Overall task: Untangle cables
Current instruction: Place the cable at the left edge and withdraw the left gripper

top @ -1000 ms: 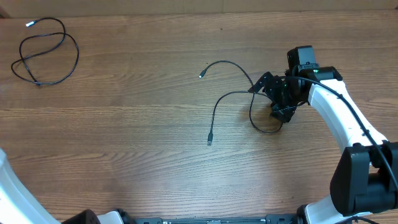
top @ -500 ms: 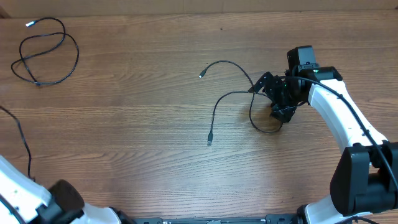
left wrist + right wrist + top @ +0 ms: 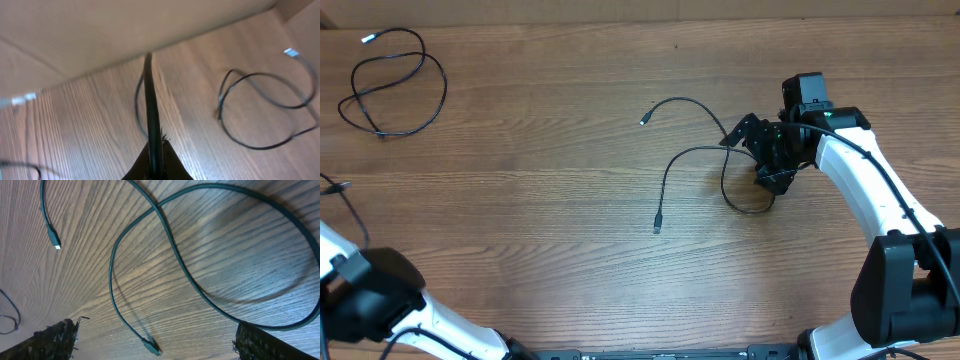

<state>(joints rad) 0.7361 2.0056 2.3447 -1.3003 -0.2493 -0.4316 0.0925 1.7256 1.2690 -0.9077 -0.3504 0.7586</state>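
Observation:
One black cable [image 3: 705, 160] lies mid-table in a loop, its plug ends at the upper left [image 3: 643, 122] and lower left [image 3: 657, 228]. My right gripper [image 3: 762, 157] hovers open over the loop's right side. In the right wrist view the cable [image 3: 165, 235] crosses itself and one plug [image 3: 150, 345] lies between the spread fingers [image 3: 270, 342]. A second cable [image 3: 395, 85] lies coiled at the far left, with a pale tip [image 3: 290, 51]. My left gripper [image 3: 155, 162] is shut on a black cable [image 3: 150, 100] that runs straight ahead from the jaws.
The left arm [image 3: 365, 295] stands at the front left corner, with a thin black strand [image 3: 350, 210] trailing beside it. A pale wall [image 3: 125, 30] borders the table's far edge.
The left arm has moved down at the bottom left corner, and a thin black strand has come with it. The right arm and both lying cables have not moved.

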